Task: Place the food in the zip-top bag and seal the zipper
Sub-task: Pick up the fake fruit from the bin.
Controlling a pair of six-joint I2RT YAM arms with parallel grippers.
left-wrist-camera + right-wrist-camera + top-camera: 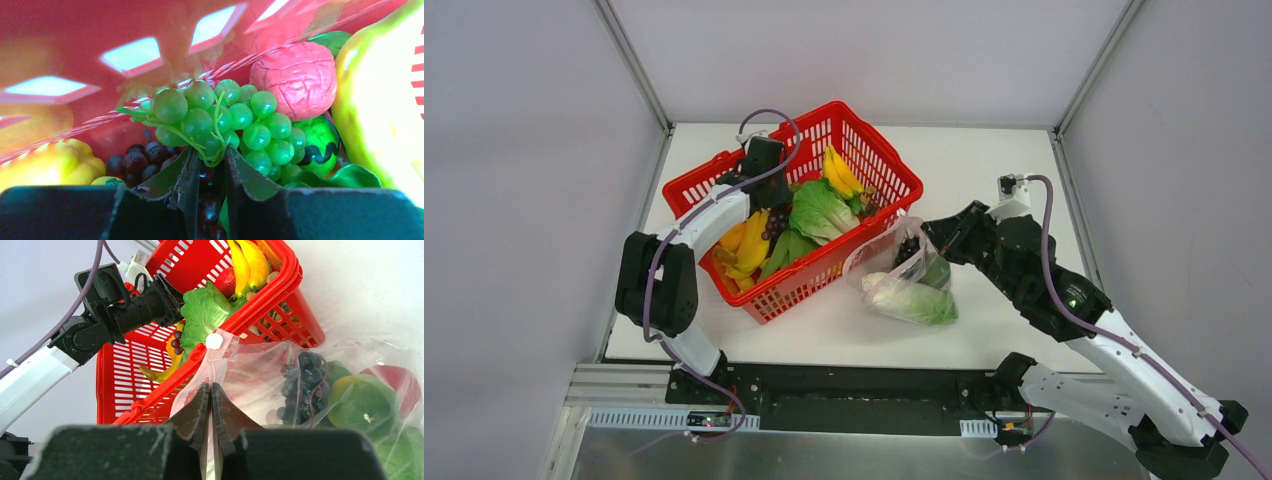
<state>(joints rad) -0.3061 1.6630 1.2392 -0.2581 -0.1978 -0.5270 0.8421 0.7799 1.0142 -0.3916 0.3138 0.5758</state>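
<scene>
Overhead: bag [904,275] on tabletop [984,160] just beside basket [884,160], holding cabbage [914,300] and dark grapes [909,247]; most food is in the basket.
Left wrist: left hand [209,165] narrowly parted around green grapes' [220,115] stem; grip cannot be told.
Right wrist: right hand [210,395] pinching bag's mouth; zipper [216,362] looks unsealed.

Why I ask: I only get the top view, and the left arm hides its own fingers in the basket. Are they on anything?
Observer: The left fingers are almost shut, with the stem of the green grapes between their tips; a firm grip I can't confirm.
Operator: And the right ones?
Observer: The right fingers are shut on the pink edge of the bag.
Operator: Anything else there?
Observer: A white slider sits on that edge just above them.
</scene>
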